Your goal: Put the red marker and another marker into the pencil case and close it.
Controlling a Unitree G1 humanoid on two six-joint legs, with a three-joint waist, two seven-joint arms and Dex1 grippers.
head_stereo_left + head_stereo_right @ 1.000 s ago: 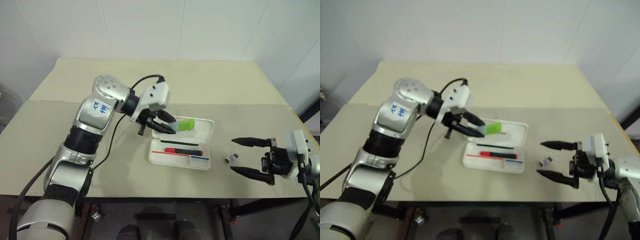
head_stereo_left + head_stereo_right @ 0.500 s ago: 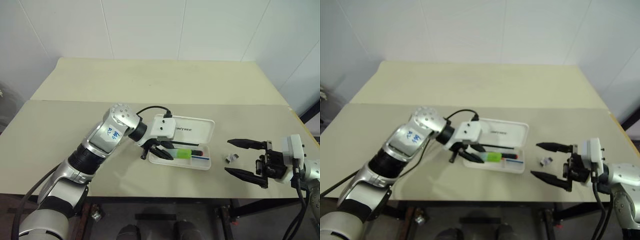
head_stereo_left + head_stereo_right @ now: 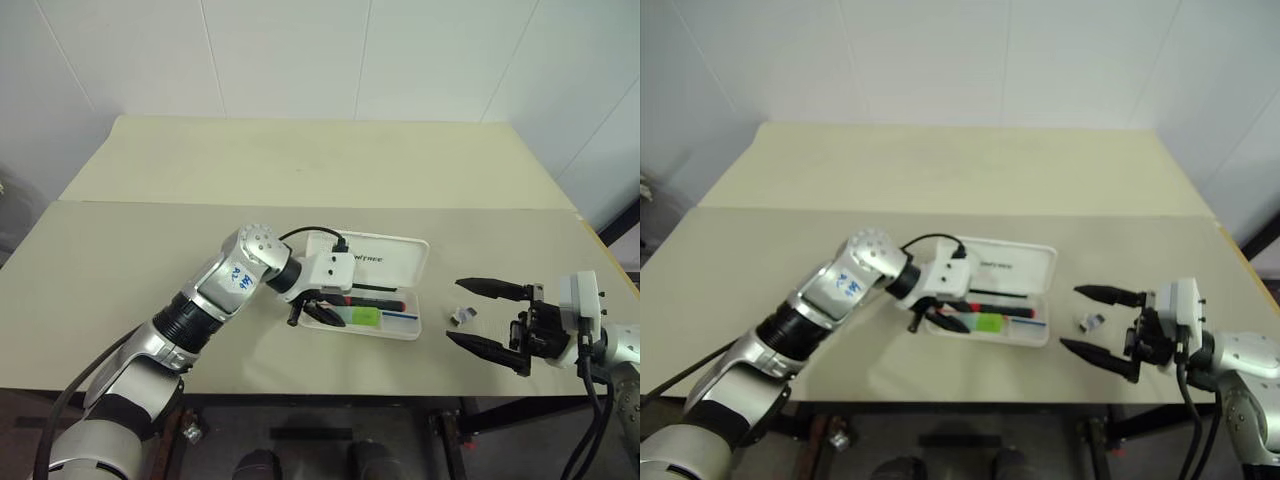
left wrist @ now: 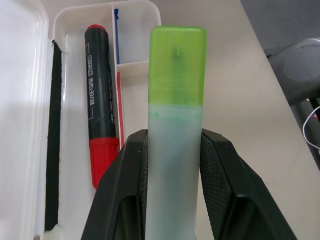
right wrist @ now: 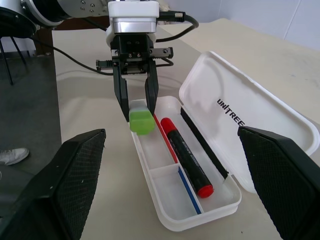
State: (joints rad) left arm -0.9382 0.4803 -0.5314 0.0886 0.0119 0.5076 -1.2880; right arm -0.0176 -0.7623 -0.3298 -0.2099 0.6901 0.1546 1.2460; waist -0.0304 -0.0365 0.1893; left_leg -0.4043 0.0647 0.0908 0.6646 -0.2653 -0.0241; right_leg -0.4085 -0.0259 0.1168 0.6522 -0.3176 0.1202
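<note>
A: left gripper (image 3: 322, 314) is clamped on the green highlighter (image 3: 365, 316), low over the front compartment of the pencil case (image 3: 400, 265); case lies lid-back near the worktop's front edge, right of centre

B: red marker (image 5: 186, 162) lies in the tray already, alongside the divider (image 4: 119, 100); the drop should stay on the front side of that divider, barrel parallel to the tray's long walls

A: agreed; best to lower until the body sits below the rim, then release; letting go high risks the cap (image 4: 177, 65) riding the front wall and blocking the lid

B: right gripper (image 3: 488, 316) spread wide, holding nothing, near the worktop's right front corner; a small dark object (image 3: 461, 316) lies just beside it; looks placed for the lid
</note>
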